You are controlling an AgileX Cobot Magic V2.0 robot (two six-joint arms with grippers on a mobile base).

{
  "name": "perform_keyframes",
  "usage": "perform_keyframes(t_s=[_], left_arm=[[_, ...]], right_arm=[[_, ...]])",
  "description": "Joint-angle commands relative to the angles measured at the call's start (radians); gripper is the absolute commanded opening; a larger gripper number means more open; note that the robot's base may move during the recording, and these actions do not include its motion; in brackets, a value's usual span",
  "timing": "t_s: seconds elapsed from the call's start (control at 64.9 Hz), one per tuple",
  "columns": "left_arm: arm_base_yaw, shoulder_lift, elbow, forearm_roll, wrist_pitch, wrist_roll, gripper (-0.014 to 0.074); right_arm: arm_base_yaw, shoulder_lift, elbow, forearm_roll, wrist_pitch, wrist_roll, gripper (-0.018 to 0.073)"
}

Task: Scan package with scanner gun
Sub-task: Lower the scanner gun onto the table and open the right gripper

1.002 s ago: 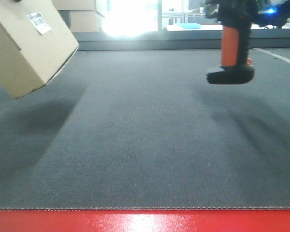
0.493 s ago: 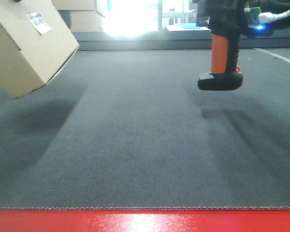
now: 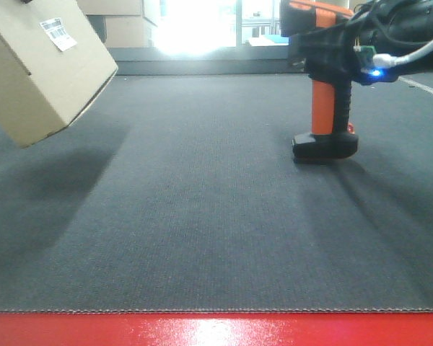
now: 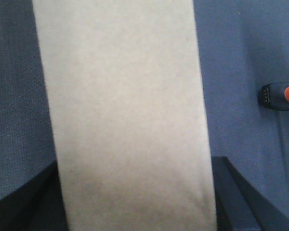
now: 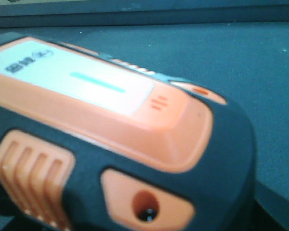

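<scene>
I am holding the package (image 3: 36, 72) off the surface (image 3: 202, 216) above its left edge. My left pincer (image 4: 135, 207) is clamping it, one dark finger (image 4: 233, 197) showing on either side in the wrist view. The box is tilting, so its label (image 3: 58, 32) is facing up and toward the right. The scanner (image 3: 325, 108) is standing toward the right edge, handle upright, and its base seems to be touching the surface. My right pincer (image 3: 332, 54) is reaching in from the right at the scanner's head and, as far as I can judge, gripping it, though the jaws are hidden. The nose is pointing left at the package, well apart from it. The label is sitting about level with the nose.
</scene>
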Motion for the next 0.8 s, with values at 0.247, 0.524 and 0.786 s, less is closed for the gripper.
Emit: perform_keyframes(t_s=[0.247,0.524,0.786], left_arm=[[-0.002,-0.008,-0.001,-0.022,-0.008,0.003,-0.0111],[-0.002,-0.008,-0.001,-0.051,-0.008,0.003,-0.0111],[-0.002,-0.008,-0.001,-0.056,-0.008,0.003,-0.0111]], right_arm=[[-0.003,0.014,-0.006,-0.007,-0.068,0.002,-0.0154],[-0.003,0.012,-0.006,-0.015,-0.029,0.002,-0.0013],[-0.003,0.011,-0.006,-0.015,-0.016,0.002,0.0533]])
